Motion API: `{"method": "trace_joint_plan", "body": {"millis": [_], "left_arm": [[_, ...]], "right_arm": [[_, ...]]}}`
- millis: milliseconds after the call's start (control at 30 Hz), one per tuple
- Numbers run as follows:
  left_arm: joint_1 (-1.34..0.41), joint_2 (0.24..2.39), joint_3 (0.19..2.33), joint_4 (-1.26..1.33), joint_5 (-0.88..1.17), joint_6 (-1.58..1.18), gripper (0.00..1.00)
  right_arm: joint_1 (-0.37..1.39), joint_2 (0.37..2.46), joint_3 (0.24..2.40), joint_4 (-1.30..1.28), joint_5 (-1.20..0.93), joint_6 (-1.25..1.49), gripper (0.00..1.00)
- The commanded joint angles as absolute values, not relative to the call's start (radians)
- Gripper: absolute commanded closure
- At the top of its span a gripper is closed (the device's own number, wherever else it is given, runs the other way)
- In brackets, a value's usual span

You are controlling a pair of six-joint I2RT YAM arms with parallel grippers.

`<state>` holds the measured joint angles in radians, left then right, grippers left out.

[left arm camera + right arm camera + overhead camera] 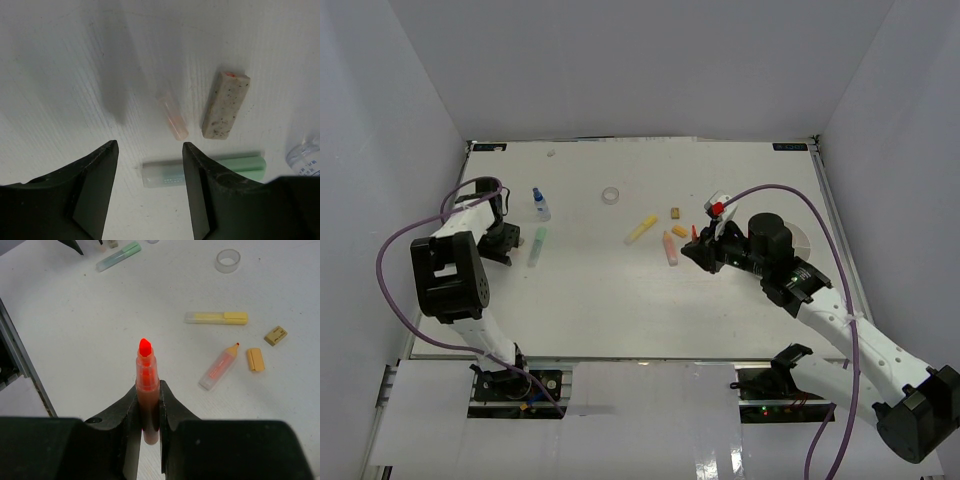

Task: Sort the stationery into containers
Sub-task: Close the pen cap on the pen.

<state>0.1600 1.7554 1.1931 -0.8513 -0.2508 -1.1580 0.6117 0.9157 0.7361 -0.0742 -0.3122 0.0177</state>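
Observation:
My right gripper [148, 387] is shut on an uncapped red-orange marker [145, 375] and holds it above the table; in the top view it [694, 250] hangs beside the orange marker [670, 248]. My left gripper [150, 147] is open, low over the table just left of a green marker [165, 175]; it [512, 247] is at the left of the table. A speckled eraser [225, 105], a clear pink cap [172, 117] and the blue-capped bottle [540, 205] lie just past it. The white tub [800, 240] is mostly hidden behind my right arm.
A yellow marker [216, 317], an orange cap [255, 359], a small tan eraser [275, 335] and the clear tape ring [228, 260] lie mid-table. White walls enclose the table.

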Motion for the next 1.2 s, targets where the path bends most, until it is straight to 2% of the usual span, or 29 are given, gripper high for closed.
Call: {"method": "trace_joint_plan", "body": {"millis": [0, 1167], "left_arm": [[0.164, 1.758, 1.233, -0.868, -0.252, -1.213, 0.35], [0.215, 1.845, 1.236, -0.818, -0.236, -1.261, 0.49]], "right_arm": [[0.618, 0.896, 0.733, -0.048, -0.301, 0.005, 0.92], [0.632, 0.897, 0.732, -0.052, -0.296, 0.005, 0.92]]}}
